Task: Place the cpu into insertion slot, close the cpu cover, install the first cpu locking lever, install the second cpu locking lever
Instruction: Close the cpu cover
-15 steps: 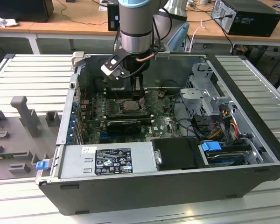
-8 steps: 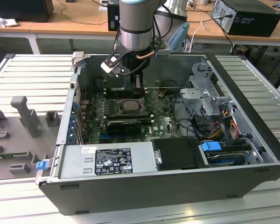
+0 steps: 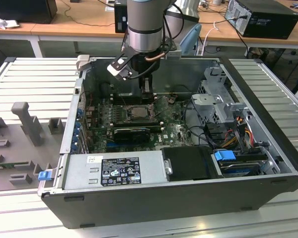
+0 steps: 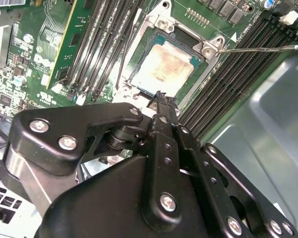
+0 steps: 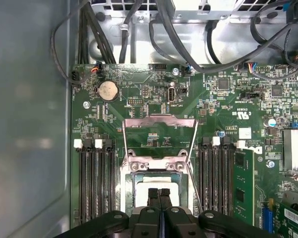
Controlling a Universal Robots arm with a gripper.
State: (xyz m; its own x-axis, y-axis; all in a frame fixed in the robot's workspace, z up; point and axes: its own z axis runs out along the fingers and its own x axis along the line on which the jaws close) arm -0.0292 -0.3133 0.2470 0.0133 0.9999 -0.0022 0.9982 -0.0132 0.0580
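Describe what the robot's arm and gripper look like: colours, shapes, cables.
The arm is a silver-grey cylinder with a darker ring. A copper-coloured cable loops at its wrist, beside a black block with a white face. The gripper is black: jointed flat bars with silver screw heads, ending in two narrow fingers.

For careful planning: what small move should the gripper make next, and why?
Probably lift toward the cover: the cpu already lies in the slot, the cover is open, and the shut gripper holds nothing.

1 cpu (image 4: 164, 67), 1 cover (image 5: 160, 122) (raised), 1 gripper (image 5: 158, 191).
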